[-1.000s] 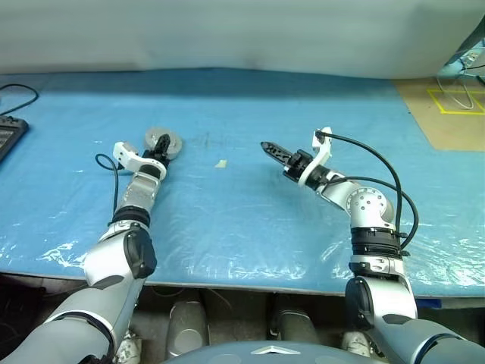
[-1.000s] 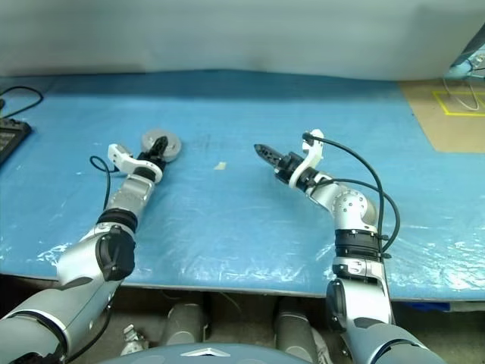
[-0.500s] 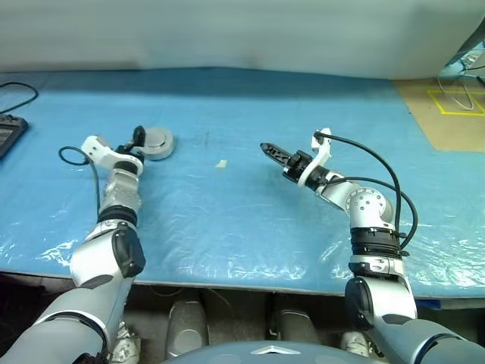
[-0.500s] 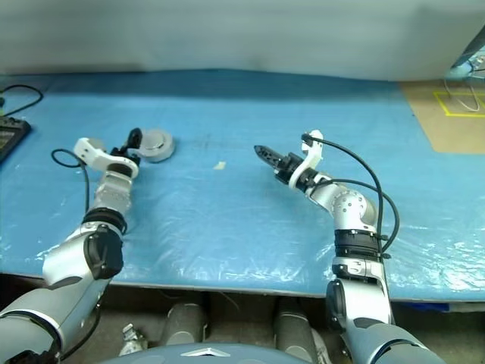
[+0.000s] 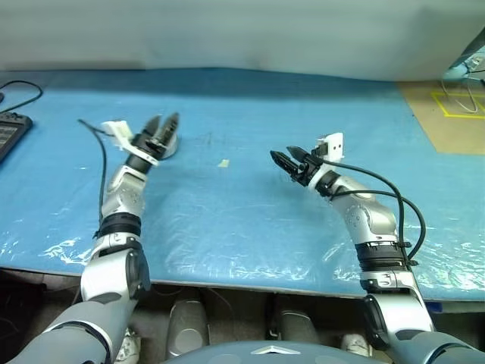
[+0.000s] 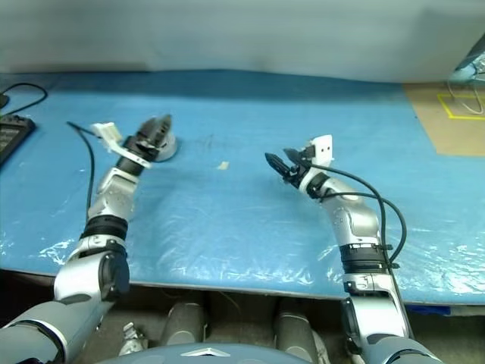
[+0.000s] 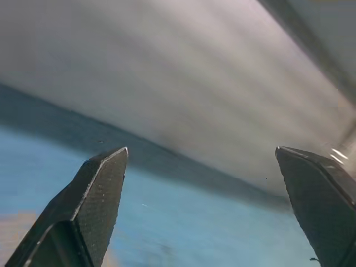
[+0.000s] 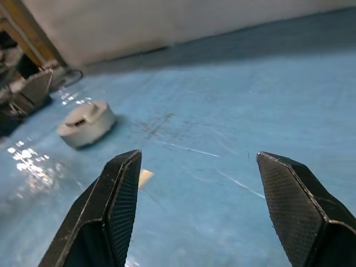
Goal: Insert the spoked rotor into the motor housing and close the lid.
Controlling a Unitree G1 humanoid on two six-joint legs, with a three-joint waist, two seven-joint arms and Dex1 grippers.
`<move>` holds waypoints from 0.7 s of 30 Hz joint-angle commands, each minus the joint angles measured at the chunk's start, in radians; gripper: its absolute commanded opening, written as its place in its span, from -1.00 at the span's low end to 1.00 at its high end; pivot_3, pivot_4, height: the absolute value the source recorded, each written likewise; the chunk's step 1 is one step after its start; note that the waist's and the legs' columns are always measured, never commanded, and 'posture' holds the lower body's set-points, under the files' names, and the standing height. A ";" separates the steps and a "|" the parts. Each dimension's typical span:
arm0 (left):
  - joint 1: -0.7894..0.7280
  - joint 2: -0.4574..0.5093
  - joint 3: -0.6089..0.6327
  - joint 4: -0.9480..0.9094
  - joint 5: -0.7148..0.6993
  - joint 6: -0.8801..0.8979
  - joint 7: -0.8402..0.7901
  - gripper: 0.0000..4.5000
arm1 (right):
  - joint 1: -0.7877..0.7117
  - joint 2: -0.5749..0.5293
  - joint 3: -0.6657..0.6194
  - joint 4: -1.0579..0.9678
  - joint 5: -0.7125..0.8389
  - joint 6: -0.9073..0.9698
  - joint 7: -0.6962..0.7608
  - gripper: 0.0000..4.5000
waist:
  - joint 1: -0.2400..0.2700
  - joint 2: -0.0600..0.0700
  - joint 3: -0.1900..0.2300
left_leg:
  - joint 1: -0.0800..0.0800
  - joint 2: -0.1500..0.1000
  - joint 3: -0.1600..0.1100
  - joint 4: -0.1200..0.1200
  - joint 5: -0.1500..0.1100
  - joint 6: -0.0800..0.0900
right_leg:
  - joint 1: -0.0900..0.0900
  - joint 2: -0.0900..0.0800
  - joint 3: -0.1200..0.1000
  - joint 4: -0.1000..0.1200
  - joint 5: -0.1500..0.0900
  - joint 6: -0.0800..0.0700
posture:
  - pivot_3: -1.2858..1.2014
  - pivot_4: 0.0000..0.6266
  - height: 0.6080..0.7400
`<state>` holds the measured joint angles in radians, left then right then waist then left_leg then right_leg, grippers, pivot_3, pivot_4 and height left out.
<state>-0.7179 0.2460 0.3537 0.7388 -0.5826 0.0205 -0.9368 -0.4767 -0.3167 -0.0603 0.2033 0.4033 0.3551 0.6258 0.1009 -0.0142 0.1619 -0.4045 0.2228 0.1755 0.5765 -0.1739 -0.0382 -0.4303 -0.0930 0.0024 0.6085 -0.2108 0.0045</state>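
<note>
The motor housing [image 8: 86, 123] is a low grey puck on the blue sheet at the far left, and its lid [image 8: 88, 111] lies flat on top, shut. In the eye views my left gripper [image 5: 167, 118] is raised in front of the housing [image 6: 165, 149], covering most of it. Its fingers [image 7: 103, 189] are spread wide and hold nothing. My right gripper [image 5: 280, 155] hovers over the middle of the table, pointing left toward the housing. It is open and empty, well apart from the puck. The spoked rotor is hidden.
A small tan scrap [image 5: 221, 163] lies on the sheet between the two grippers. A dark device [image 5: 10, 133] with a cable sits at the left edge. A tan surface with yellow tape [image 5: 447, 114] lies at the far right, and a grey wall runs along the back.
My left gripper has opened wide, come off the housing and risen, tilting up and to the right. The lid now lies flat. The right gripper has rolled and shifted slightly right.
</note>
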 commanded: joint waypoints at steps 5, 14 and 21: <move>0.122 0.055 -0.274 -0.197 0.154 0.069 -0.206 0.98 | 0.063 -0.080 0.013 -0.053 -0.022 -0.105 0.152 0.54 | -0.013 0.000 0.000 | 0.002 0.001 0.000 0.000 0.000 0.000 | 0.000 0.002 0.002 0.000 0.000 -0.001 | 0.03 -0.52 1.00; 0.147 0.082 -0.378 -0.164 0.272 -0.078 -0.293 1.00 | 0.079 -0.141 0.029 -0.031 -0.095 -0.162 0.192 0.99 | -0.005 0.000 0.000 | 0.002 0.001 0.000 0.001 0.000 0.002 | 0.001 0.001 0.001 0.000 0.000 -0.001 | 0.03 -0.52 1.00; 0.152 0.068 -0.370 -0.166 0.244 -0.054 -0.328 1.00 | 0.065 -0.147 0.020 0.031 -0.132 -0.238 0.192 0.99 | -0.006 0.000 0.000 | 0.002 0.001 0.001 0.001 0.000 0.002 | 0.001 0.001 0.002 0.000 -0.001 -0.002 | 0.03 -0.52 1.00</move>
<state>-0.5687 0.3156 -0.0283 0.5877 -0.3166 -0.0342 -1.2522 -0.3947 -0.4499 -0.0250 0.2416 0.2700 0.1458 0.8079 0.0945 -0.0139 0.1618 -0.4029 0.2238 0.1762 0.5780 -0.1735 -0.0363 -0.4296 -0.0920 0.0040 0.6089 -0.2113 0.0029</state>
